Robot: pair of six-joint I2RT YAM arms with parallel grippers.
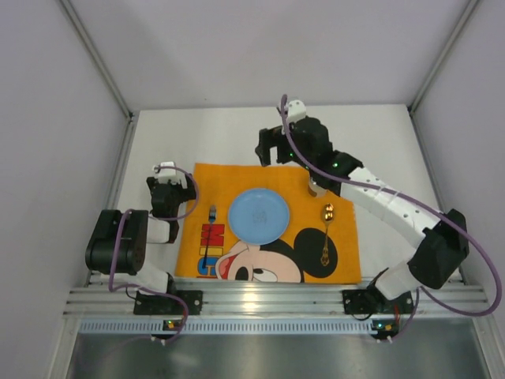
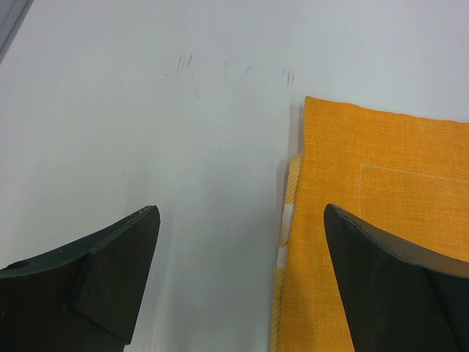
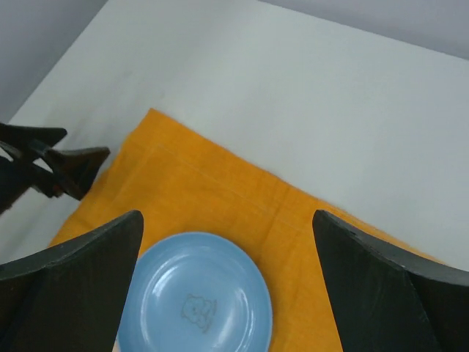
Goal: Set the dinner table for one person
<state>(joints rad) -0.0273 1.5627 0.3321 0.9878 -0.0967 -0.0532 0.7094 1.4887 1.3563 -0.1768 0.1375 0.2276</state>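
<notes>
The worktop (image 1: 197, 134) spreads white beneath us, an orange mat (image 1: 209, 178) at its near edge. On it: blue plate (image 1: 259, 215), fork (image 1: 210, 229) left, spoon (image 1: 326, 233) and cup right. Our left fingers (image 2: 110, 264) hang spread over the mat's far left corner, right fingers (image 3: 381, 279) spread over its far edge, both empty.

One placemat (image 1: 207, 180), one blue plate (image 1: 259, 215), one fork (image 1: 211, 227), one spoon (image 1: 326, 234), one cup.

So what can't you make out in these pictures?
Top view: the right arm covers the mat's far right corner.
Top view: the utensil left of the plate is too small to tell fork from knife.
Right wrist view: the plate's near rim is cut off by the bottom edge; its centre mark too faint to read.
</notes>
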